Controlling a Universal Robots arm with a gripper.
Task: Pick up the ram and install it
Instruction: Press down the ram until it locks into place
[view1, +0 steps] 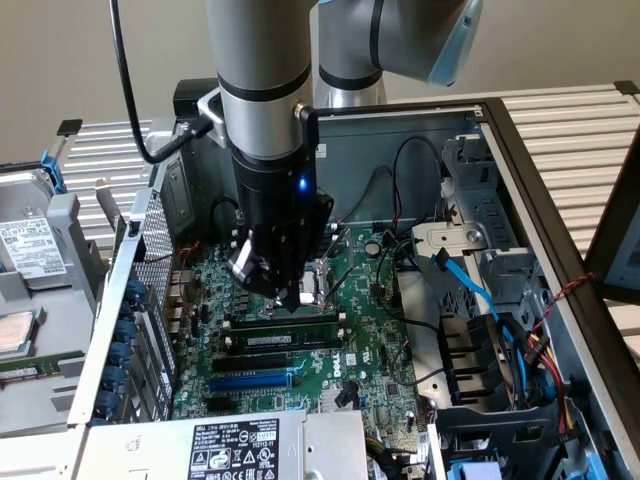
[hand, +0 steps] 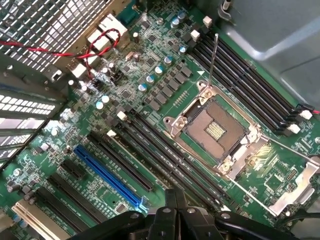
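Observation:
The ram (view1: 285, 340), a long dark-green stick with black chips and a small white label, stands on edge along the black memory slots (hand: 165, 155) on the motherboard (view1: 380, 340). It is just in front of the CPU socket (view1: 318, 285). My gripper (view1: 290, 295) hangs right above and behind the stick, close to the board. In the wrist view the gripper (hand: 175, 200) has its dark fingers pressed together over one end of the slots, and nothing shows between them. I cannot tell whether the fingers touch the stick.
The blue expansion slot (hand: 107, 175) lies beside the memory slots. The open socket (hand: 215, 127) has a thin raised lever. Red wires (hand: 95, 45) run by the perforated case wall. A drive cage with blue cables (view1: 470, 285) fills the exterior view's right. A labelled power supply (view1: 235, 445) sits in front.

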